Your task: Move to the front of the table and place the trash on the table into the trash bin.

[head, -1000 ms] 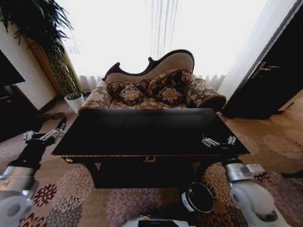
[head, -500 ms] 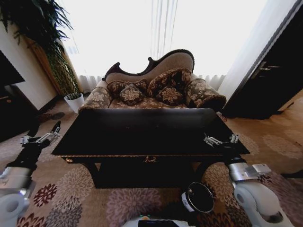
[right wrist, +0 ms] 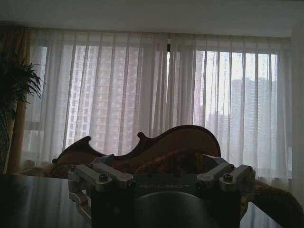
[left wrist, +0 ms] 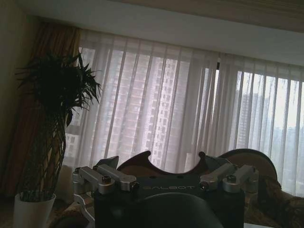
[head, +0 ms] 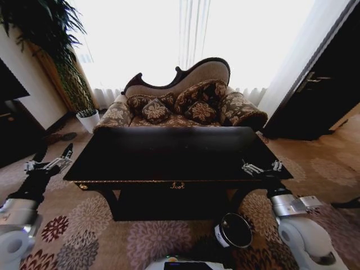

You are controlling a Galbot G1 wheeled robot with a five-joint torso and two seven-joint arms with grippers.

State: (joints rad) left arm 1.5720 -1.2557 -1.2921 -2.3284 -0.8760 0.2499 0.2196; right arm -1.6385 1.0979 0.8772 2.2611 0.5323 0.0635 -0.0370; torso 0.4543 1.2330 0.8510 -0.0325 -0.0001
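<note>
On both wrist cameras you can read the word "GALBOT" across the dark housing of each end effector. Down by the robot's base, the trash bin (head: 235,230) has a white label on its side, but you cannot make out any writing on it.

Straight ahead of you stands the table (head: 169,154), its glossy black top catching the window light, with a small gold ornament (head: 178,185) at the front centre. I cannot pick out any trash on its dark surface from the head view. The bin sits on the patterned carpet (head: 112,236) in front of the table, toward your right side and much lower than the tabletop.

Your left end effector (head: 49,163) hangs beside the table's left end, off its edge and above the carpet; its fingers stand apart and hold nothing. Your right end effector (head: 261,167) is over the table's front right corner, fingers likewise spread and empty. In each wrist view, the two fingers frame a sofa (head: 180,101) and sheer curtains (left wrist: 180,104), and a potted plant (head: 62,62) stands at your left.

Compared with half a second ago, the table and sofa sit slightly higher in the head view, so the camera has shifted a little. Both arms keep nearly the same poses as then.
</note>
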